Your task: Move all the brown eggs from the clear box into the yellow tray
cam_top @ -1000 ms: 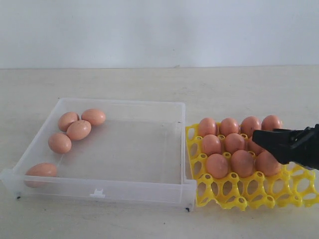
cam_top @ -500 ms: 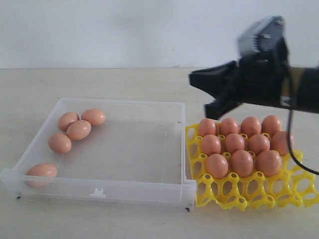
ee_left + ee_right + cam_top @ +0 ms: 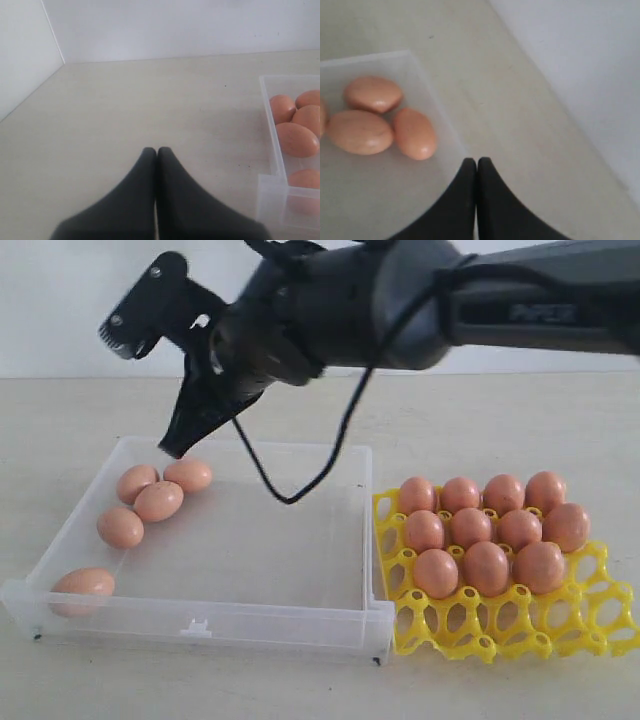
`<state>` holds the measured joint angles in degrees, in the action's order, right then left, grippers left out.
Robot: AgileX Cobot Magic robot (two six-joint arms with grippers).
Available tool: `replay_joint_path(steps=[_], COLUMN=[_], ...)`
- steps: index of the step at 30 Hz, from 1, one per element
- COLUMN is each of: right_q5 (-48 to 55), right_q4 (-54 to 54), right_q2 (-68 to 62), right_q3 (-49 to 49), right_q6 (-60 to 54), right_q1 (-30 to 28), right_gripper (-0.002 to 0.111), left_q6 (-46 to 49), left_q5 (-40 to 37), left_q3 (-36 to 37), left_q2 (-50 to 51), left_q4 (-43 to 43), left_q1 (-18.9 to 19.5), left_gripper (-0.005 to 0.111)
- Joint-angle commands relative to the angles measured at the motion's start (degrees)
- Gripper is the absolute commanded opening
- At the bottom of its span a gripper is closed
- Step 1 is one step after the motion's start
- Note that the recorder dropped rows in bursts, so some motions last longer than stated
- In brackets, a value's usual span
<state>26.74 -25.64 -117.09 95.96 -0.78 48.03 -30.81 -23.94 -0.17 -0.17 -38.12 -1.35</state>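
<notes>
Five brown eggs remain in the clear box [image 3: 285,623]: three clustered at its far left [image 3: 158,501], one beside them [image 3: 120,527] and one in the near left corner [image 3: 82,584]. The yellow tray [image 3: 500,627] on the right holds several brown eggs [image 3: 470,528]. My right gripper [image 3: 172,449] reaches across, shut and empty, above the box's far left corner beside the cluster. In the right wrist view it [image 3: 477,161] sits over the box edge near three eggs [image 3: 414,133]. My left gripper [image 3: 156,150] is shut and empty over bare table, left of the box [image 3: 270,125].
The right arm's dark body and its cable [image 3: 300,485] hang over the box's far side. A white wall [image 3: 60,300] stands behind the table. Bare tabletop [image 3: 125,100] lies left of the box.
The right arm swung from over the yellow tray to the left, across the box, to its far left corner. The eggs have not moved.
</notes>
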Motion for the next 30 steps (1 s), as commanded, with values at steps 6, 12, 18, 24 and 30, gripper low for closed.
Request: replay_joint_path(steps=[6, 12, 18, 24, 30], right_q5=[29.35, 21.01, 22.62, 17.07, 14.17], right_q4=[39.92, 42.28, 44.90, 44.65, 44.72], right_q2=[-14.15, -16.17, -19.07, -22.81, -25.16], right_q3=[25.96, 29.94, 29.94, 29.94, 29.94], right_q6=[-34.68, -32.39, -35.35, -28.88, -29.30], right_q1=[0.48, 0.48, 0.59, 0.59, 0.59], right_gripper=[0.000, 0.000, 0.042, 0.062, 0.060], left_q6=[-0.21, -0.21, -0.21, -0.59, -0.59], left_q5=[-0.05, 0.97, -2.00, -2.12, -2.00], left_q3=[0.17, 0.17, 0.17, 0.17, 0.17], left_q2=[0.17, 0.17, 0.17, 0.17, 0.17], left_q4=[-0.44, -0.44, -0.47, -0.24, -0.24], left_q1=[-0.45, -0.45, -0.45, -0.45, -0.45], left_gripper=[-0.004, -0.004, 0.007, 0.034, 0.034])
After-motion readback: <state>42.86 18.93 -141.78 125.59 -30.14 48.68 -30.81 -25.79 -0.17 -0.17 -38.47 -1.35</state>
